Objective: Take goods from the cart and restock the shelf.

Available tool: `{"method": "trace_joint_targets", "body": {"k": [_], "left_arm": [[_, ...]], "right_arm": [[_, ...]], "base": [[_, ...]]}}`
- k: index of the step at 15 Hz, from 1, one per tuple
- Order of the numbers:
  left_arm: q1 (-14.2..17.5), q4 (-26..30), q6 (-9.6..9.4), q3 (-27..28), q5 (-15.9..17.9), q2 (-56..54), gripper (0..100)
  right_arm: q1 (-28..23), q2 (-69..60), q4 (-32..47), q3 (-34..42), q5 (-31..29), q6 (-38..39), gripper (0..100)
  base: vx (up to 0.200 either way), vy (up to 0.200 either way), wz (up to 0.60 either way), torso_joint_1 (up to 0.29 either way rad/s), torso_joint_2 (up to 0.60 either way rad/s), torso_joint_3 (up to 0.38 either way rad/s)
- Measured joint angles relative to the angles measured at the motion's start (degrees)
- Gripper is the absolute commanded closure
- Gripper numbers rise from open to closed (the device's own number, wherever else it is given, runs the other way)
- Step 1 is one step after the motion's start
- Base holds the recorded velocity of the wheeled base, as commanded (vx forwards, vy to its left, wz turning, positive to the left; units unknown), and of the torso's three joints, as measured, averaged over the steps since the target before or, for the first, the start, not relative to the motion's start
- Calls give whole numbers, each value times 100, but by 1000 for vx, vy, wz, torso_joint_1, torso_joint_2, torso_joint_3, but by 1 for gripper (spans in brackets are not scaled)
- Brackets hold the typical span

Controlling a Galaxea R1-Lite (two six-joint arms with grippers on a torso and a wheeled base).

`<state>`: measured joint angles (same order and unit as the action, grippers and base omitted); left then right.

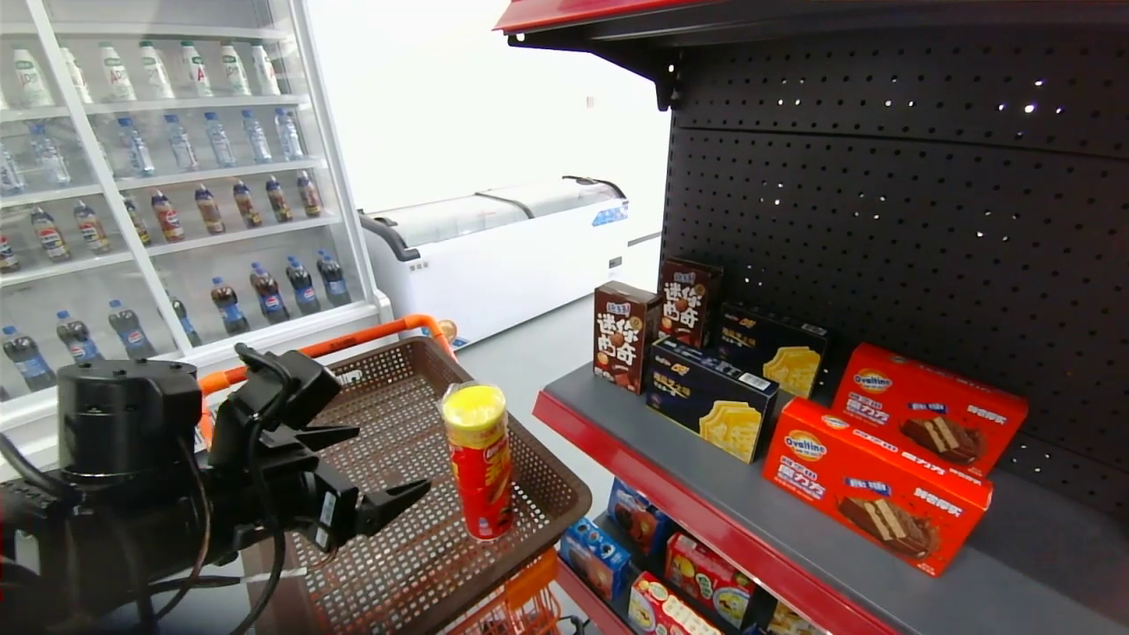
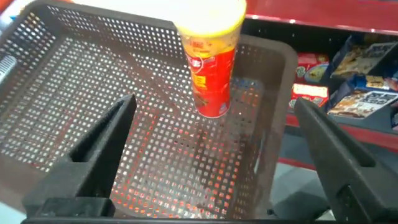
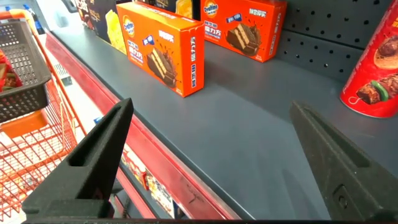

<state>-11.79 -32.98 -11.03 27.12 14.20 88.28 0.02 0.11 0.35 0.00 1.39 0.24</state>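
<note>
A red can with a yellow lid [image 1: 479, 463] stands upright in the brown perforated basket [image 1: 414, 564] on top of the orange cart [image 1: 326, 346]. My left gripper [image 1: 393, 457] is open just left of the can, a short way from it and not touching. In the left wrist view the can [image 2: 211, 62] stands ahead of the open left gripper [image 2: 214, 102], in line with the gap. My right gripper [image 3: 211, 106] is open over the grey shelf board [image 3: 249, 149], holding nothing. Another red can [image 3: 376, 74] stands on that board by the pegboard back.
On the shelf [image 1: 635, 423] stand brown boxes [image 1: 624, 335], dark blue boxes [image 1: 713, 399] and orange boxes [image 1: 873, 485], with bare board at its front. More goods fill the lower shelf [image 1: 653, 564]. A drinks cooler [image 1: 168, 185] and a chest freezer [image 1: 503, 247] stand behind the cart.
</note>
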Motion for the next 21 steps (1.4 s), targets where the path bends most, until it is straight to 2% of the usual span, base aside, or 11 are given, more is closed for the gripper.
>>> {"method": "trace_joint_targets", "body": {"k": [7,11,16,19,21], "left_arm": [[-9,-685,28,189,-2,1408,0],[-119,-1178,33,528,2,2136,0],[-328,-1215,-2,1102,-33,2762,0],[-513,-1189,1,1435,-386,3023,0],[-603,-1172,-5,1604,-433,3134,0]], "right_arm": [[2,0,-2,0,0,0,0],[-2,0,0,0,0,2,0],[-2,0,-2,0,0,2,0],[2,-1,0,0,0,2,0],[2,-1,0,0,0,0,0]], "base": [[0,0,0,0,0,0],[0,0,0,0,0,0],[0,0,0,0,0,0],[0,0,0,0,0,0],[0,0,0,0,0,0]]}}
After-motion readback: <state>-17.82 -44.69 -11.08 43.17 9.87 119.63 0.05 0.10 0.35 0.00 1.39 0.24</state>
